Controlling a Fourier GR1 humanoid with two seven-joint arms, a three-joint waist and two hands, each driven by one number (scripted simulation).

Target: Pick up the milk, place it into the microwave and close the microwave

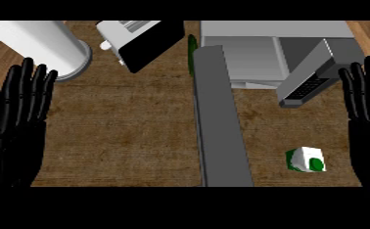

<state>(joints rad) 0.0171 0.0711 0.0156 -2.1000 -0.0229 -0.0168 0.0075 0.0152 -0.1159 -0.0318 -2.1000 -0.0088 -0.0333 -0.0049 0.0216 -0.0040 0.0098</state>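
Brown wooden desk (pixel 130 135) is being viewed from above, and nothing of the task is being shown as done. At five o'clock the milk (pixel 306 159) is lying untouched. Left hand (pixel 25 120) at nine and right hand (pixel 356 101) at three are being held flat, fingers straight, holding nothing. At one o'clock the microwave (pixel 253 52) is standing with its door (pixel 220 120) open.

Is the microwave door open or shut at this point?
Open. The microwave shows its bare cavity, and its door swings out over the counter. The milk stands outside, on the counter.
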